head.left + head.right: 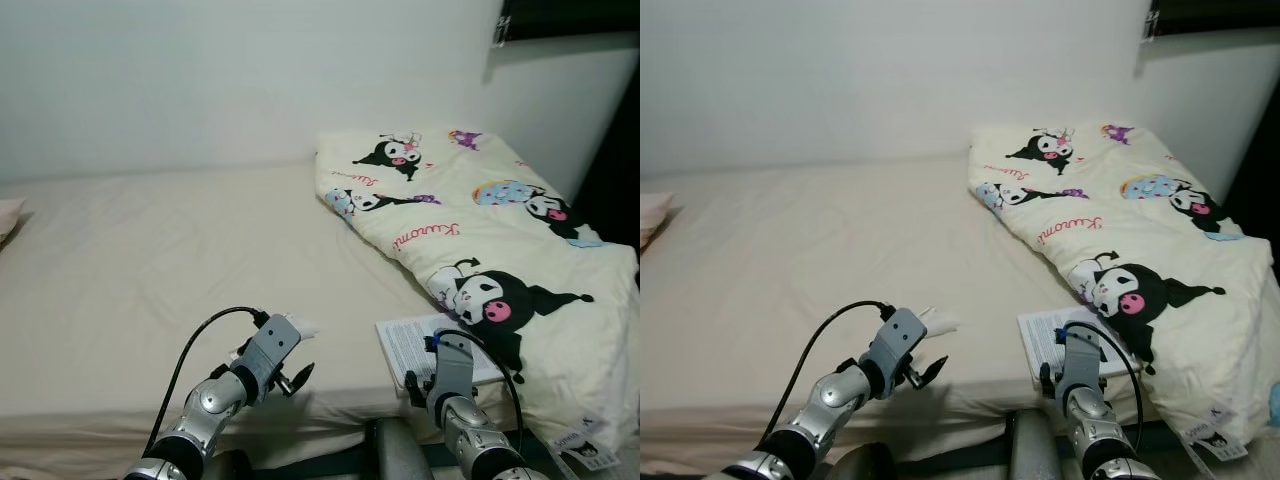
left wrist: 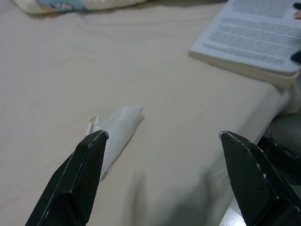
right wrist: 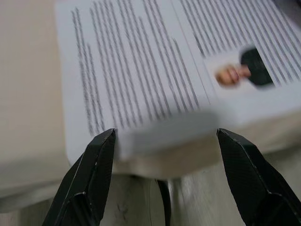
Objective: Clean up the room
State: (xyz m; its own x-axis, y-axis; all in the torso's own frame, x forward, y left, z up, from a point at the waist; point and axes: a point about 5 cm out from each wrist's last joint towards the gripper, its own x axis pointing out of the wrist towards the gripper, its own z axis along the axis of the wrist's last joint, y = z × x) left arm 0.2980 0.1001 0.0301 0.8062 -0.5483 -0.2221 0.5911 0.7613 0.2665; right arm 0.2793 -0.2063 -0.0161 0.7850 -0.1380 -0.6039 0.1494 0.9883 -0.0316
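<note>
Far left edge: corner of a pale pink pillow (image 1: 8, 218) on a wide bed with a plain cream fitted sheet (image 1: 150, 260), set against a white wall (image 1: 250, 80). Near centre-left: left gripper (image 2: 162, 141), silver arm with black cable, held low over the near edge of the bed, its two black fingers spread wide apart with nothing between them. Just beyond it, on the sheet: a small crumpled white paper scrap (image 2: 115, 129), lying flat, one finger close beside it in the left wrist view; contact cannot be judged. Near centre-right: a closed white paperback book with printed text and a small photograph (image 3: 155, 70), lying at the near edge of the bed, its far right corner tucked against the quilt. Right gripper (image 3: 164, 141) poised at the near edge of that book, fingers parted and empty. Right: a folded cream quilt printed with black-and-pink cartoon characters (image 1: 480, 230), running from the far wall to the near right corner.
</note>
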